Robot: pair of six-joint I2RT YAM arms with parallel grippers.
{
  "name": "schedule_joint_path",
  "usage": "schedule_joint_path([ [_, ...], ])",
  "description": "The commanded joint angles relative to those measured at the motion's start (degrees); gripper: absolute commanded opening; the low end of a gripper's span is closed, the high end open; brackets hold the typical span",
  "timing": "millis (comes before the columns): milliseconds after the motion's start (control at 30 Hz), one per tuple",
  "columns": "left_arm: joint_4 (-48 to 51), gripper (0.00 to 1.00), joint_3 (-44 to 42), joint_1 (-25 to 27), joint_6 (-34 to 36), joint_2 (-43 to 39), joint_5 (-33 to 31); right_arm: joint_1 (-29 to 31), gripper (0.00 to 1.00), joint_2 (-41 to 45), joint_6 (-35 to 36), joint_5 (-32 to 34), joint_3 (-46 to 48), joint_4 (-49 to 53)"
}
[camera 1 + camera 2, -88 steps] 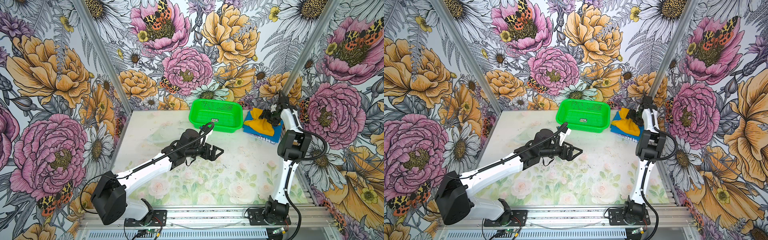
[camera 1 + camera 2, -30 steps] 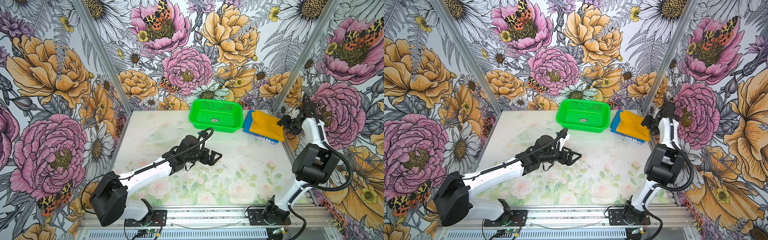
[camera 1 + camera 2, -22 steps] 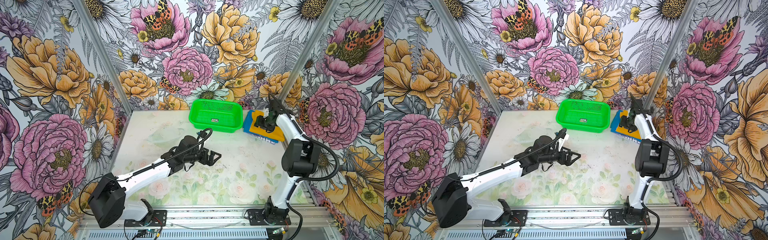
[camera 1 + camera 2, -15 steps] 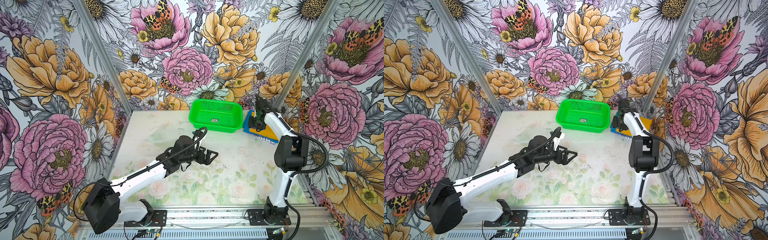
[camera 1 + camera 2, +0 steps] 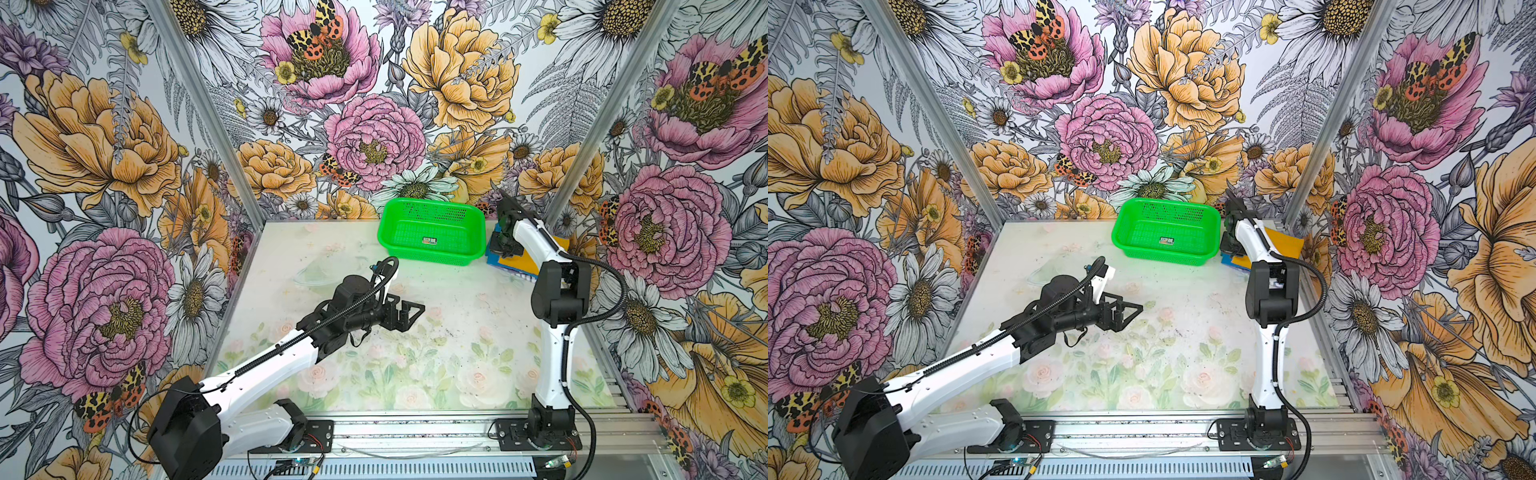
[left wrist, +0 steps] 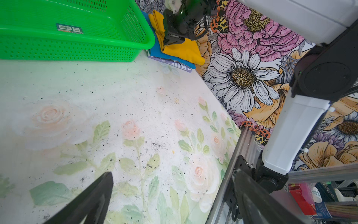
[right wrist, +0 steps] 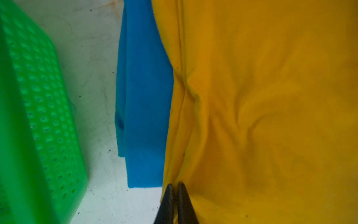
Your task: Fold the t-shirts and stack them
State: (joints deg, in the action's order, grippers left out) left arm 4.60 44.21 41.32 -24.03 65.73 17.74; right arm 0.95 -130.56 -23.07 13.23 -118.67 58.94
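right gripper (image 7: 174,185) together at yellow t-shirt (image 7: 271,97) edge, reaching far back; left gripper (image 5: 410,316) apart.

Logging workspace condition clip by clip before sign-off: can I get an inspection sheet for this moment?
Surface: floral-print tabletop, dark specks and scuffs.
Job's things: yellow t-shirt folded on top of blue t-shirt in the back right corner; lilac printed layer underneath, kind unclear.
Clutter: green basket beside the shirts.
Grippers: left gripper open above mid-table, holding nothing; right gripper shut at the yellow t-shirt's edge, pinch unclear.
Cables: black hose loops over the left arm, second hose off the right arm; no snag seen.
Surroundings: floral wall panels on three sides; metal rail in front.
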Motion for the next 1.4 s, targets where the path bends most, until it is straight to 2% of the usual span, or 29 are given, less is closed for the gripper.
schedule_joint_path([
  [0,0.1,0.99,-1.2,-0.7,-0.4,-1.3,-0.7,0.4,0.03,-0.9,-0.3,2.5,-4.5,2.7],
  [67,-0.1,0.99,-1.3,-0.8,-0.4,-1.4,-0.6,0.5,0.00,-0.9,0.2,1.5,-6.1,2.9],
  [367,-0.9,0.99,-2.1,-0.8,-0.7,-2.0,-0.6,0.5,0.00,-2.4,3.1,-4.9,-17.8,6.4],
  [400,-0.8,0.99,-2.1,-0.7,-0.7,-2.0,-0.7,0.5,0.05,-2.3,3.1,-5.8,-17.2,6.6],
  [433,-0.9,0.99,-2.0,-0.8,-0.7,-2.0,-0.6,0.5,0.16,-1.9,3.2,-6.6,-16.5,6.7],
  [500,-0.8,0.99,-2.0,-0.8,-0.8,-2.1,-0.6,0.6,0.45,-0.7,3.2,-6.7,-14.5,6.8],
  [567,-0.5,0.99,-1.8,-0.8,-0.7,-2.0,-0.6,0.4,0.57,1.0,3.6,-5.4,-12.4,6.7],
  [633,-0.2,0.99,-1.7,-0.8,-0.5,-2.0,-0.5,-0.7,0.62,2.8,3.7,-6.8,-11.1,6.7],
  [767,-0.2,0.99,-1.3,-0.8,-0.5,-1.6,-0.3,-3.8,0.64,6.1,2.8,-10.1,-7.7,6.5],
  [867,-0.2,0.99,-0.9,-0.8,-0.6,-1.0,0.2,-6.5,0.64,9.9,2.0,-12.9,-1.0,4.4],
  [1100,-0.3,0.99,-0.1,-0.2,-0.8,0.4,0.5,-17.0,0.64,23.9,1.1,-27.8,25.3,-10.4],
  [1200,-0.8,0.99,-0.1,0.4,-1.2,1.0,0.2,-22.6,0.63,26.8,0.4,-34.0,33.5,-16.3],
  [1300,-1.2,0.99,0.0,1.0,-1.4,1.4,-0.1,-27.7,0.62,26.7,0.3,-38.6,36.6,-21.2],
  [1367,-1.1,0.99,-0.1,1.4,-1.4,1.6,-0.5,-29.6,0.61,25.0,1.1,-39.7,35.4,-22.0],
])
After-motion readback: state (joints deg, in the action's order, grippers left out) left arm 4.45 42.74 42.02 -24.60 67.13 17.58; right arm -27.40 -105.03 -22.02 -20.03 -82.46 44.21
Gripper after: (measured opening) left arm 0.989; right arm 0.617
